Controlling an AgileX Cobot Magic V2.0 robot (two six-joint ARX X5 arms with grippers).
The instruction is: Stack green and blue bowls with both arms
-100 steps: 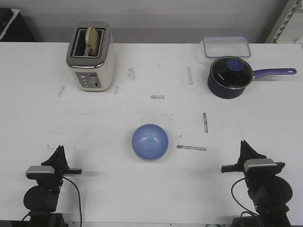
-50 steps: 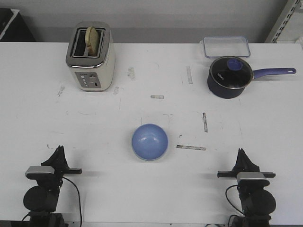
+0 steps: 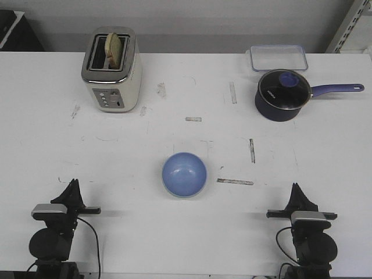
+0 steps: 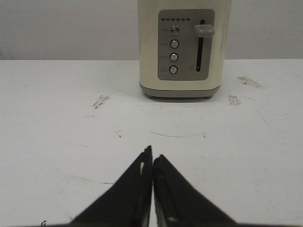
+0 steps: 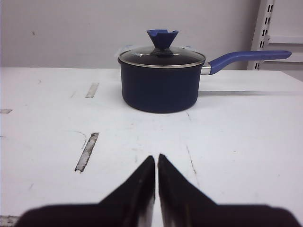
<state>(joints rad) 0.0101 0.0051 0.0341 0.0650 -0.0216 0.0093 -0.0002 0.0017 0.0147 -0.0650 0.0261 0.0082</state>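
Observation:
The periwinkle blue bowl (image 3: 184,174) sits upright on the white table (image 3: 174,238), near the middle. A thin pale edge shows along its near rim. I cannot tell whether that is the green bowl under it, and no separate green bowl is in view. My left gripper (image 3: 72,185) rests at the front left, shut and empty, far from the bowl. It points at the toaster in the left wrist view (image 4: 152,156). My right gripper (image 3: 296,189) rests at the front right, shut and empty. It points at the saucepan in the right wrist view (image 5: 156,158).
A cream toaster (image 3: 111,70) with bread in it stands at the back left and shows in the left wrist view (image 4: 184,47). A dark navy lidded saucepan (image 3: 282,96) stands at the back right and shows in the right wrist view (image 5: 161,82). A clear lidded box (image 3: 278,57) lies behind it.
My right arm has drawn back and lower towards the front edge and straightened, then held still. The left arm and the bowl have not moved.

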